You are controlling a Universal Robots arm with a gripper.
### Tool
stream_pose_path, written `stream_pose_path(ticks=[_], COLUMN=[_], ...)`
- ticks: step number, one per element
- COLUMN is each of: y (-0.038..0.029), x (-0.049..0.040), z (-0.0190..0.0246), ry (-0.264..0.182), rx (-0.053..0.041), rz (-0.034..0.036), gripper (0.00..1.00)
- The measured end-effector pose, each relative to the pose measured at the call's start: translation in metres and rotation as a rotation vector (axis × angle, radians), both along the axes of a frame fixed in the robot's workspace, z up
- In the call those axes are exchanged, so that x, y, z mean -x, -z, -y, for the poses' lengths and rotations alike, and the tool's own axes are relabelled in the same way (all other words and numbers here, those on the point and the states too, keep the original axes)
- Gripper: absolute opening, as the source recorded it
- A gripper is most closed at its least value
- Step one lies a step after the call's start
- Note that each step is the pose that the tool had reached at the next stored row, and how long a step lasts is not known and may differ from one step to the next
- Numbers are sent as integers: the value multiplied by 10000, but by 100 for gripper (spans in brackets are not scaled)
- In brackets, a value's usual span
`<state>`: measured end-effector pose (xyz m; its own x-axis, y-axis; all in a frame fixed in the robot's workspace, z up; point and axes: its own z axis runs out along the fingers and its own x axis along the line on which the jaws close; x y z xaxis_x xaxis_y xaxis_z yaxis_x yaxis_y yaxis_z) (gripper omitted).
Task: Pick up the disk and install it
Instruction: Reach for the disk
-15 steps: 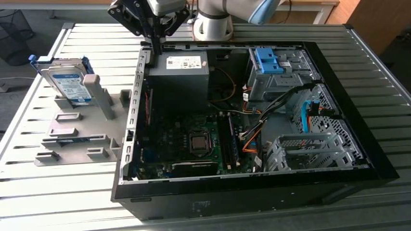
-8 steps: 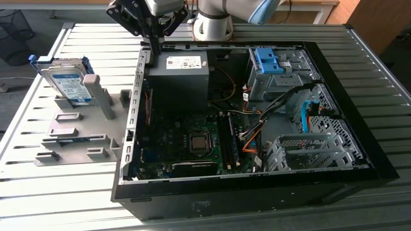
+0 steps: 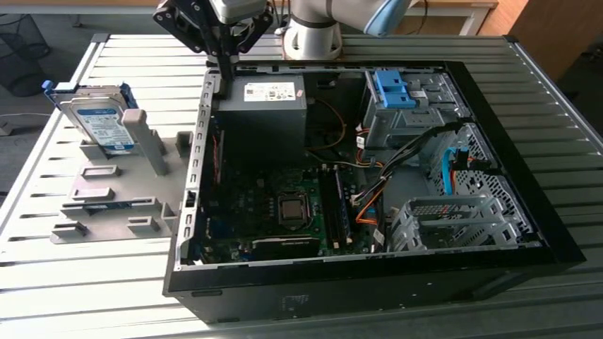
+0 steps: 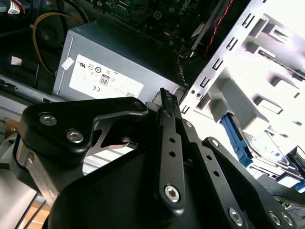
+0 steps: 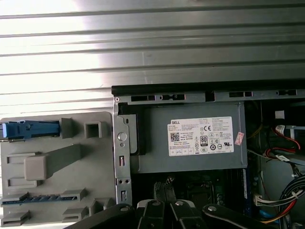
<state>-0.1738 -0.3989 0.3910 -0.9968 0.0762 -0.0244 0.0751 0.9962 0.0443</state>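
The disk (image 3: 102, 121) is not in the gripper (image 3: 223, 70). The black fingers (image 4: 164, 102) are pressed together, or very nearly so, with nothing between them and touching nothing.

In the exterior view the fingers point down over the far corner of the open computer case (image 3: 490, 127) on the exterior view's left. They hang just above the case wall, beside the power supply (image 3: 268, 106) with its white sticker. In the first wrist view the gripper (image 5: 164, 206) looks down on that same power supply (image 5: 190, 143) and on the case's rear rim.

Well apart from the fingers, towards the table's edge on the exterior view's left, a grey holder (image 3: 123, 191) lies on the slatted metal table (image 3: 94, 282). The disk stands on edge in a slot at the holder's far end. Its long axis looks roughly upright, leaning slightly, and its labelled face is turned towards the table's near edge. Its blue frame runs round the top. From above, in the first wrist view, the disk (image 5: 28, 129) shows edge-on as a blue strip parallel to the table's slats.

Inside the case, a blue bracket (image 3: 394, 88) sits in the drive cage by the far wall.
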Motion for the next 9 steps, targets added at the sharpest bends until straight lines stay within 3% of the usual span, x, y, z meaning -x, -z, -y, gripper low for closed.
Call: stream_pose_path(ticks=[9], y=[2], x=[29], z=[0], ry=[0], rx=[-1], rz=[1], gripper=[11])
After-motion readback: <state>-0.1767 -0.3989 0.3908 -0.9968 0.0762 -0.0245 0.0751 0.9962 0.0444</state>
